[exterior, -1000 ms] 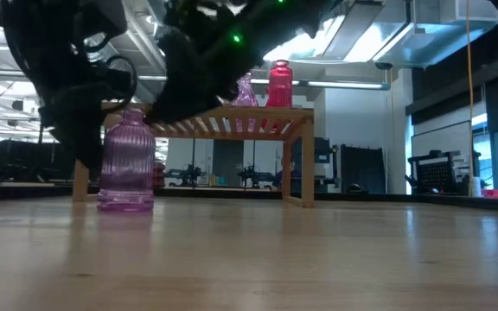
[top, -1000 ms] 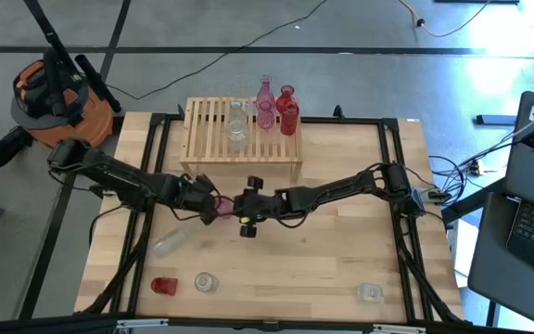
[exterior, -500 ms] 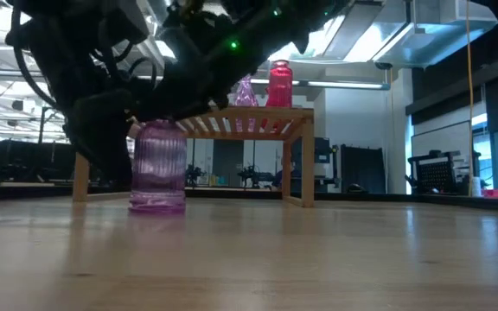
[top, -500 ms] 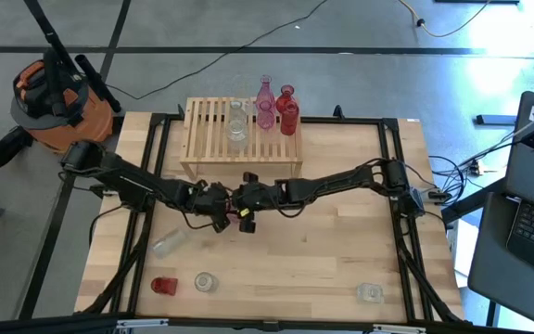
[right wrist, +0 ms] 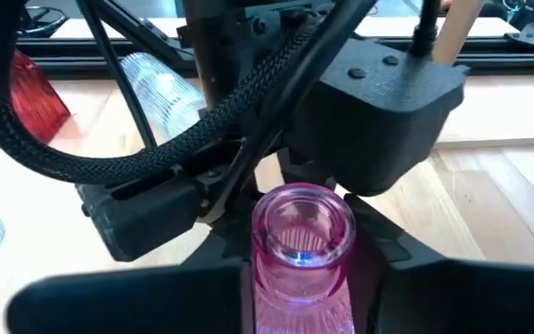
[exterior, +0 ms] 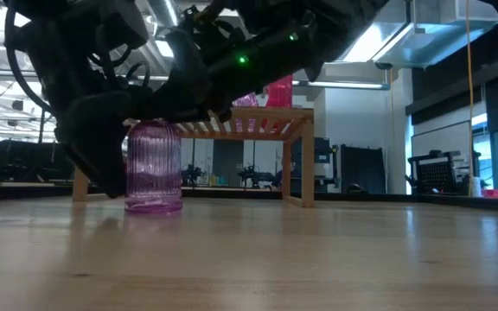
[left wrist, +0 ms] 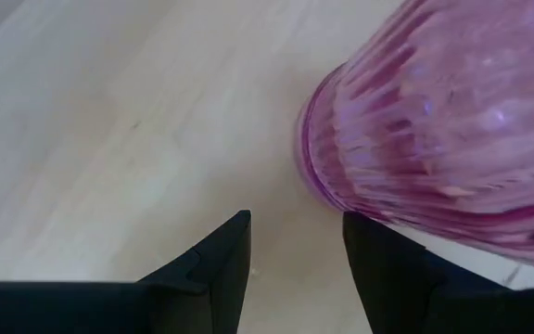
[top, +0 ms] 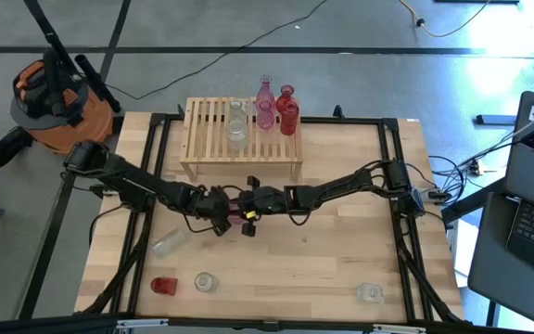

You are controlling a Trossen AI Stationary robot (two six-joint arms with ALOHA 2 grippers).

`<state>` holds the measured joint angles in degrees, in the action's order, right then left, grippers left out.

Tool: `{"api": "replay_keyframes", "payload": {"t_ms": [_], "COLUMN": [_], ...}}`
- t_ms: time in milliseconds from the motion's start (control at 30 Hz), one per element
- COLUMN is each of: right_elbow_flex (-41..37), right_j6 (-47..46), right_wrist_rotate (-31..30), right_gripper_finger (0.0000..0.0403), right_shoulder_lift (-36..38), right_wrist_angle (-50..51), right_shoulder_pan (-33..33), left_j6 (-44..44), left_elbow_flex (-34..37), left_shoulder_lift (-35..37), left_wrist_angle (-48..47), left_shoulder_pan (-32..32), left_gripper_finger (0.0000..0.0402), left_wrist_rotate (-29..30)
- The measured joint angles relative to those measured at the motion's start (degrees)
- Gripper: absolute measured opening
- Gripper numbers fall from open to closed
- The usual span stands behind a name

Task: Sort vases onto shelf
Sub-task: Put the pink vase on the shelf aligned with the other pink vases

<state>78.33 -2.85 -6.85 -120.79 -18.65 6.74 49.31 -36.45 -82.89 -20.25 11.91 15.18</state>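
At table center from above, both grippers meet on a pink vase [top: 244,213]; four vases sit on the shelf [top: 213,130] at 12 o'clock, four wait near 6. Low view: vase upright on wood. Left gripper [left wrist: 295,250] is open beside it; right gripper [right wrist: 299,278] pinches its neck.

Ribbed pink glass vase [exterior: 153,168], upright on the tabletop, neck between the fingers of the right gripper [right wrist: 301,278], base just beside the left gripper [left wrist: 295,250]. Beyond both, light slatted wooden shelf [top: 213,130] carrying clear, pink and red vases [top: 276,109] upright.
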Motion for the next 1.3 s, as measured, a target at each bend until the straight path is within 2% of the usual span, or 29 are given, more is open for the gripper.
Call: {"api": "replay_keyframes", "payload": {"t_ms": [267,500,667,833,1067,1300], "right_elbow_flex": [-0.3,-0.7,-0.5,-0.5,-0.4,-0.4], "right_j6": [0.5,0.8,2.5,6.4,7.5,3.2], "right_wrist_rotate": [-0.5,-1.8,-6.1,-14.0,-23.0,-20.7], "right_gripper_finger": [0.0067,0.0067,0.0067,0.0067,0.0067,0.0067], "right_shoulder_lift": [-0.1,3.4,11.0,18.8,26.2,26.2], "right_wrist_angle": [-1.4,1.2,4.3,8.0,18.6,19.0], "right_shoulder_pan": [0.5,0.5,0.6,0.8,-1.6,-8.0], "left_j6": [8.2,18.5,24.8,25.3,25.1,25.1], "left_elbow_flex": [0.0,0.0,0.0,0.0,0.0,0.0], "left_shoulder_lift": [2.4,12.5,20.2,23.7,23.5,23.2], "left_wrist_angle": [-0.8,-8.1,-16.6,-20.7,-21.2,-21.3], "left_shoulder_pan": [5.0,11.9,15.4,15.9,15.9,15.7], "left_gripper_finger": [0.0169,0.0166,0.0162,0.0162,0.0162,0.0162], "left_wrist_rotate": [3.5,14.5,19.7,21.9,24.3,25.9]}}
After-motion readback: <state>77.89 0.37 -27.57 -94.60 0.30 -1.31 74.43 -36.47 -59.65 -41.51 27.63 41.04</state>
